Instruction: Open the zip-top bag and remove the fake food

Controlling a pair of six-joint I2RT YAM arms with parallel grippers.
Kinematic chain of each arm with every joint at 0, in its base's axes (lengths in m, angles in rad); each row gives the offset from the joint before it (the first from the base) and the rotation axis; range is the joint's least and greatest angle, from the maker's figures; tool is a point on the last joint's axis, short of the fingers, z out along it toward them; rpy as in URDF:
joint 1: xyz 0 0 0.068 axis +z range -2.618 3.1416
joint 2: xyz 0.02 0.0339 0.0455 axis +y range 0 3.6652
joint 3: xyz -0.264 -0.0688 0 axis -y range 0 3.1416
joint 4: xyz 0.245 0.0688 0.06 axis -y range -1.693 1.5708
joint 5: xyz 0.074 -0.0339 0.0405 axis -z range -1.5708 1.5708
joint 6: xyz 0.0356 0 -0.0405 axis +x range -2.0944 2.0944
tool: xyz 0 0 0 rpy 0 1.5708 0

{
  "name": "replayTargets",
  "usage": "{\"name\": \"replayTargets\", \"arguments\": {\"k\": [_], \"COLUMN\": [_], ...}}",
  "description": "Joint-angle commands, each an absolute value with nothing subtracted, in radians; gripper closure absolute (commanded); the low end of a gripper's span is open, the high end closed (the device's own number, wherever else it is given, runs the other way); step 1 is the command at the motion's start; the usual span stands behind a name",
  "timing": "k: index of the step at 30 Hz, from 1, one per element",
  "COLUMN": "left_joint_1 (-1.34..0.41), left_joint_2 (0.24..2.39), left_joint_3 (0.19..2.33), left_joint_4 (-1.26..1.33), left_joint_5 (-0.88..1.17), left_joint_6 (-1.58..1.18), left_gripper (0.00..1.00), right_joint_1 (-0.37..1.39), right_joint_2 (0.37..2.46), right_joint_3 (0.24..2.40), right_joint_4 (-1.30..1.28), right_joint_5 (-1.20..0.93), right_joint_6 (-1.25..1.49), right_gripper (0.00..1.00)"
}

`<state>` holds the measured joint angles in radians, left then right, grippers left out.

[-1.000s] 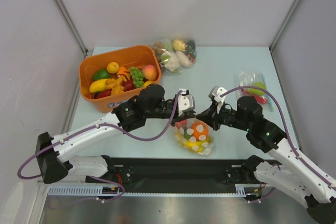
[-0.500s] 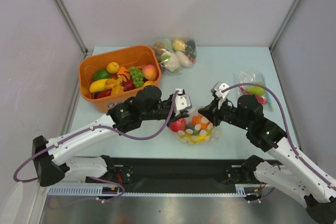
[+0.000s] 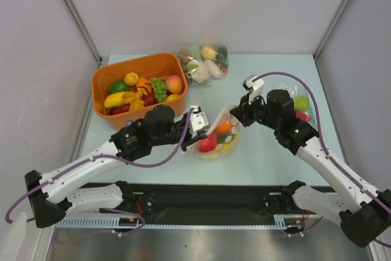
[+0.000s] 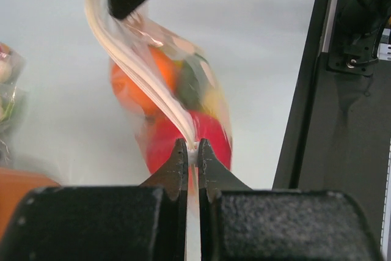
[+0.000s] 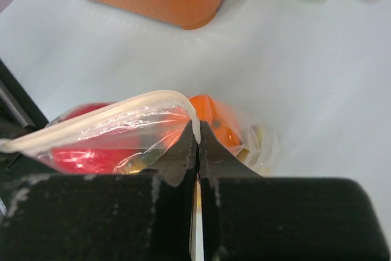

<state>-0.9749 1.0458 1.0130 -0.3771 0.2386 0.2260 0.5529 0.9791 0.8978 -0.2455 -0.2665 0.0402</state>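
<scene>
My left end effector (image 4: 188, 148) is pinched tight on the seal strip of the zip-top bag (image 3: 215, 140), and the right end effector (image 5: 197, 131) is clamped on the same strip further along. The bag hangs between them near the middle of the desk, toward its near edge, with the fake food (image 3: 208, 145) slumped at the bottom. I judge the film soft and slippery and the toys light and hard. The stiffer zip lips look like the place to grip.
</scene>
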Motion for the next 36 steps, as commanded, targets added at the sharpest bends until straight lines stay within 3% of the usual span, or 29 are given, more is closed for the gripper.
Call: {"name": "replayTargets", "arguments": {"k": [1, 19, 25, 26, 30, 32, 36], "left_joint_1": [-0.959, -0.899, -0.899, -0.899, -0.899, -0.899, -0.899], "left_joint_2": [0.979, 0.986, 1.009, 1.015, 1.015, 1.015, 1.012], "left_joint_3": [0.962, 0.911, 0.900, 0.899, 0.874, 0.870, 0.873], "left_joint_4": [-0.364, -0.334, -0.255, -0.233, -0.163, -0.150, -0.149], "left_joint_5": [0.275, 0.340, 0.391, 0.391, 0.359, 0.322, 0.287], "left_joint_6": [0.187, 0.144, 0.080, 0.071, 0.006, -0.006, -0.025], "left_gripper": [1.00, 1.00, 1.00, 0.99, 1.00, 1.00, 1.00], "right_joint_1": [0.499, 0.400, 0.396, 0.396, 0.399, 0.405, 0.452], "right_joint_2": [1.041, 1.301, 1.321, 1.315, 1.263, 1.217, 1.160], "right_joint_3": [0.972, 1.100, 1.166, 1.173, 1.193, 1.190, 1.177], "right_joint_4": [-0.153, -0.057, -0.135, -0.174, -0.258, -0.297, -0.350], "right_joint_5": [-0.158, -0.127, -0.077, -0.062, -0.022, -0.008, -0.011], "right_joint_6": [0.040, 0.034, 0.078, 0.089, 0.179, 0.230, 0.287], "right_gripper": [1.00, 1.00, 1.00, 0.96, 0.64, 0.56, 0.54]}}
